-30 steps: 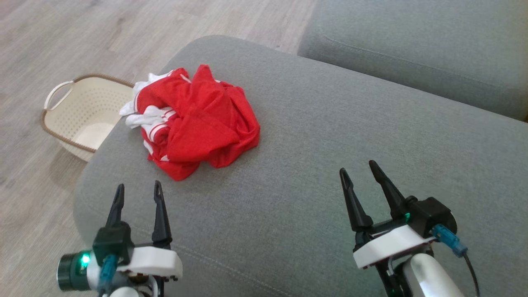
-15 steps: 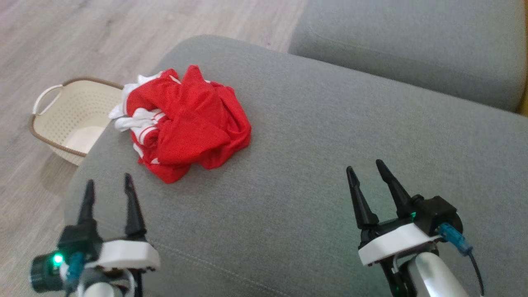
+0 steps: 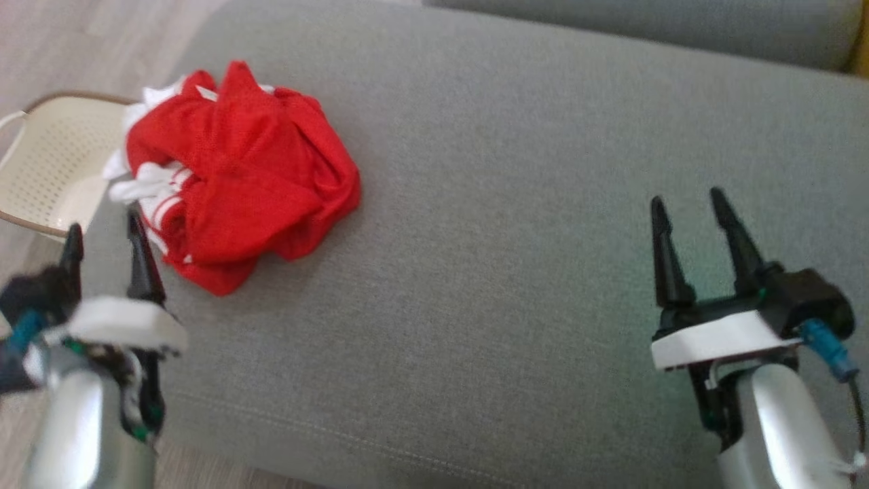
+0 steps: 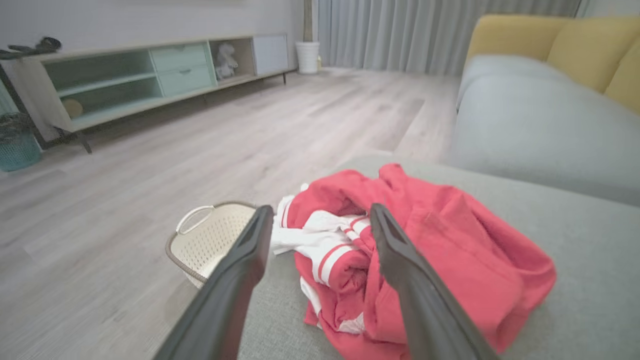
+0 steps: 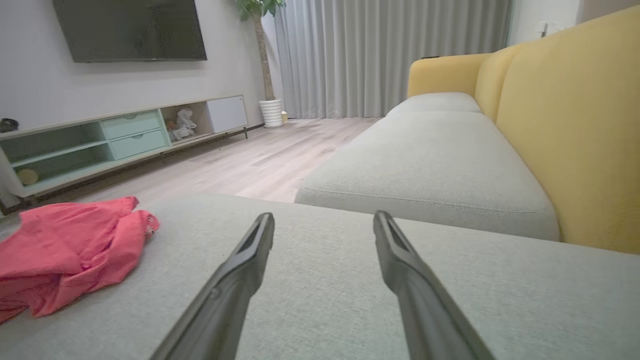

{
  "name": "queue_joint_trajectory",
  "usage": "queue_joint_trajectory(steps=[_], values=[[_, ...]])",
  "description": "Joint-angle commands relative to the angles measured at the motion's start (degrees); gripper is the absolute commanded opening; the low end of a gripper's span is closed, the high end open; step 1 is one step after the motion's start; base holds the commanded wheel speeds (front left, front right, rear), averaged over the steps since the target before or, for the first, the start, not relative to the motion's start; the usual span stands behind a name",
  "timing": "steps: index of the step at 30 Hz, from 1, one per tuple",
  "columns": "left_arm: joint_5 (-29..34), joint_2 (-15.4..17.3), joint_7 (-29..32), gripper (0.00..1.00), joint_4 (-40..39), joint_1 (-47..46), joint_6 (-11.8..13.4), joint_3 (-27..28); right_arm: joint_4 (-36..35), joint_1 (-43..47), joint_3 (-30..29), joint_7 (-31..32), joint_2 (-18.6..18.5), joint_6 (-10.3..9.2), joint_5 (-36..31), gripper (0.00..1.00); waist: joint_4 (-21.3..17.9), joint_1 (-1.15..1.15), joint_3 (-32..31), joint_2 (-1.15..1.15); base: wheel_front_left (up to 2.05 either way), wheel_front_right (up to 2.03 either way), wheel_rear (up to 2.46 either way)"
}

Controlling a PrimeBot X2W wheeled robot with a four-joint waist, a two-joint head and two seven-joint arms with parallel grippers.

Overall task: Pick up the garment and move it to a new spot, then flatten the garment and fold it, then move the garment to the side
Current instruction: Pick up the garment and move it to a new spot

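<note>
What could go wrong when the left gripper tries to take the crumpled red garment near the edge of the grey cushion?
1. The garment is a crumpled heap, so the open left gripper may pinch several layers at once, which would likely make flattening harder.
2. It lies near the edge of the cushion, with the basket on the floor beside it; a nudge might push it off.

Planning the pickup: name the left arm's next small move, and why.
Probably ease the left gripper forward and down onto the crumpled red garment: its jaws stand open, the heap lies untouched just ahead of its fingertips, and the right gripper is far off over bare cushion.
</note>
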Motion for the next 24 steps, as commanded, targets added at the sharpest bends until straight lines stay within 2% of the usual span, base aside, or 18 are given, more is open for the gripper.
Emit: queue_joint_trajectory(steps=[1, 8, 12, 22, 23, 24], values=[[-0.58, 2.9, 1.21, 1.0, 0.36, -5.02, -0.49, 2.45, -3.1, -2.32, 0.72, 0.55, -0.25, 0.43, -0.81, 1.0, -2.01, 0.0, 3.3, 0.0, 0.0, 0.0, 0.0], [-2.72, 8.05, 8.43, 1.0, 14.79, -18.48, -4.29, 2.6, -8.96, -2.42, -1.18, 3.5, -0.25, 0.43, -3.52, 1.0, -3.5, 0.0, 8.72, 0.0, 0.0, 0.0, 0.0], [-3.94, 9.27, 11.53, 1.0, 22.67, -25.18, -6.01, 2.32, -10.96, -1.97, -1.07, 4.64, -0.25, 0.43, -4.54, 1.0, -3.93, 0.0, 10.97, 0.0, 0.0, 0.0, 0.0], [-5.57, 11.17, 11.96, 1.0, 37.8, -36.23, -7.5, 2.35, -13.42, -1.71, -0.03, 6.08, -0.25, 0.43, -5.77, 1.0, -5.02, 0.0, 14.0, 0.0, 0.0, 0.0, 0.0], [-5.7, 11.35, 11.75, 0.45, 39.05, -36.99, -7.57, 2.38, -13.49, -1.69, 0.07, 6.13, -0.25, 0.43, -5.83, 1.0, -5.12, 0.0, 14.13, 0.0, 0.0, 0.0, 0.0], [-5.72, 11.62, 11.28, 0.0, 40.11, -37.69, -7.55, 2.37, -13.54, -1.68, 0.19, 6.17, -0.25, 0.43, -5.89, 1.0, -5.23, 0.0, 14.23, 0.0, 0.0, 0.0, 0.0]])
